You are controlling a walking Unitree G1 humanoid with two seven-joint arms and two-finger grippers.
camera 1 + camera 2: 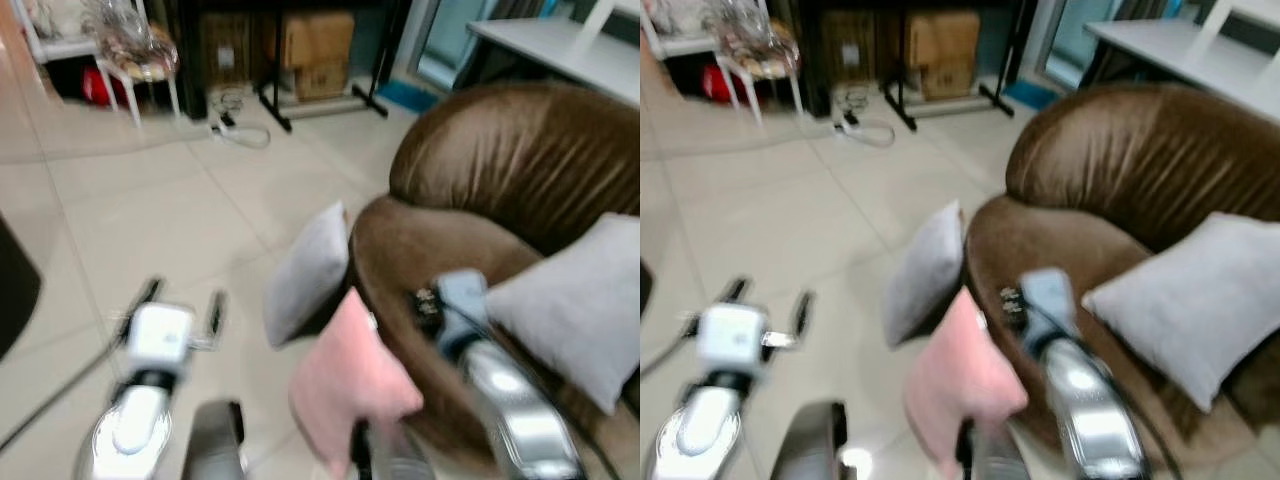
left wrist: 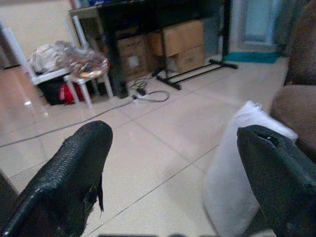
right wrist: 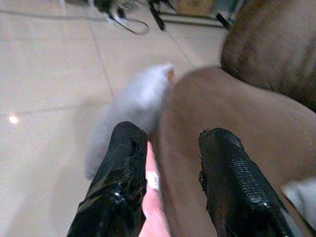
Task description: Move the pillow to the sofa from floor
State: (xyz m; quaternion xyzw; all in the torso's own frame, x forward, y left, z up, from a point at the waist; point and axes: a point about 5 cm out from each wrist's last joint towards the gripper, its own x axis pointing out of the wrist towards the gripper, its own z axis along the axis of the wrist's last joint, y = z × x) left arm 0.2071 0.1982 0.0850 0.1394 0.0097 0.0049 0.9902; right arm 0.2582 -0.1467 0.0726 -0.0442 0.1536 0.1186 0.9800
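A grey pillow (image 1: 305,270) stands on the tiled floor, leaning on the side of a brown sofa's seat. A pink pillow (image 1: 350,385) leans against the sofa's front, nearer to me. Another grey pillow (image 1: 580,300) rests on the sofa seat. My right gripper (image 1: 428,300) hovers open over the sofa seat's edge, just above the pink pillow (image 3: 153,217), with the grey floor pillow (image 3: 133,108) beyond its fingertips. My left gripper (image 1: 182,300) is open over bare floor, left of the grey floor pillow (image 2: 237,168). The picture is blurred.
At the back stand a white chair (image 1: 140,65) piled with things, cardboard boxes (image 1: 315,50) under a dark desk, and a black stand (image 1: 320,105). A power strip with cables (image 1: 235,125) lies on the floor. A white table (image 1: 560,50) stands behind the sofa.
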